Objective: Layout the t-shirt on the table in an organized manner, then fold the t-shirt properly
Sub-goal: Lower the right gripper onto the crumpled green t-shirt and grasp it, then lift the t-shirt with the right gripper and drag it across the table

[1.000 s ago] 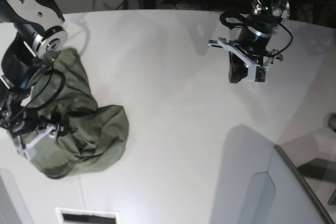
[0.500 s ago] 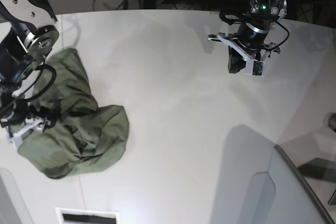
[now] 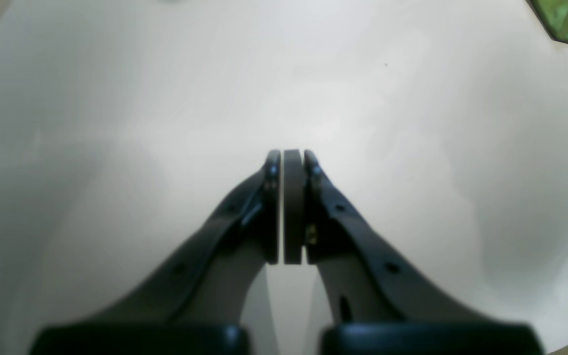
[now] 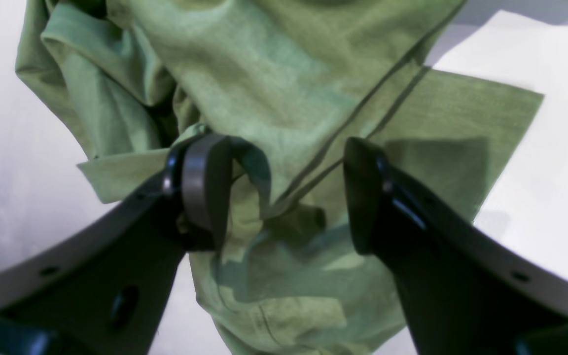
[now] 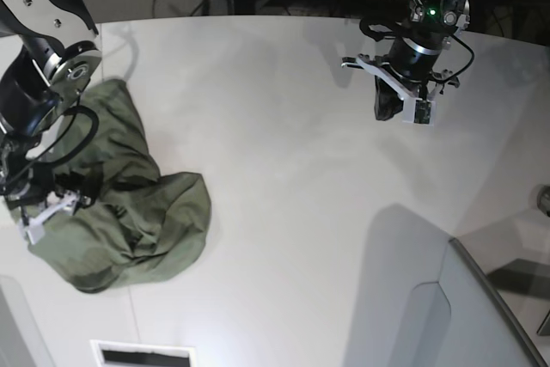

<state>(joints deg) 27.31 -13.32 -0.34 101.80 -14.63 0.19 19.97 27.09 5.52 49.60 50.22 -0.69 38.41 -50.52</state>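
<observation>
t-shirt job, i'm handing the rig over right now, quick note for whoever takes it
Right tool: jaws apart, straddling a raised fold of the crumpled olive-green cotton t-shirt; no grip visible yet.
Left tool: shut, empty, above bare surface far from the shirt.
Shirt: bunched in a heap near one edge of the large white table.
Done: nothing laid out.
Left: grasp, spread flat, then fold.
</observation>
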